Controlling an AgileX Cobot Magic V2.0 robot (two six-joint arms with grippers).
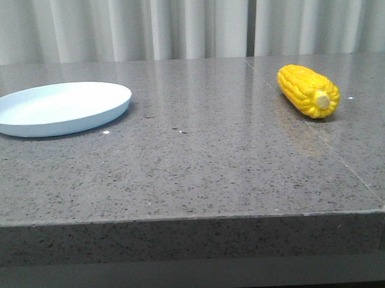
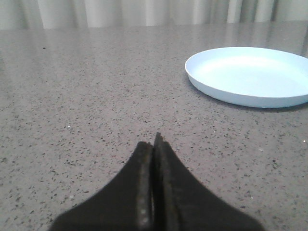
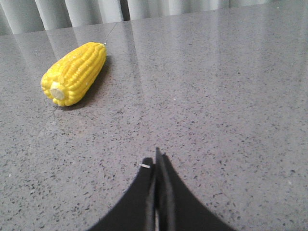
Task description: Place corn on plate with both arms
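Pale pleated curtains hang behind a grey speckled stone bench (image 1: 180,163), on which only two things are seen from the front. On the robot's left side lies the pale blue-white plate (image 1: 58,108), bare and flat; far to the right lies the corn cob (image 1: 307,90), well apart from the plate and not touched by anything. The cob rests on its side, its long axis running diagonally, with the paler stub end turned toward the near edge of the bench and slightly rightward in the front view. Neither arm is visible in the front view. In the left wrist view the left tool (image 2: 154,144) is seen with its fingers pressed together, holding nothing, low over the bench with the plate ahead of it. In the right wrist view the right tool (image 3: 157,161) is likewise closed on nothing, and the corn cob (image 3: 74,73) lies ahead of it and off to one side, stub end facing the camera. The right arm is judged the nearer to the cob, so the pickup is judged to fall to it, the fingers needing first to be parted and set across the cob's short width.
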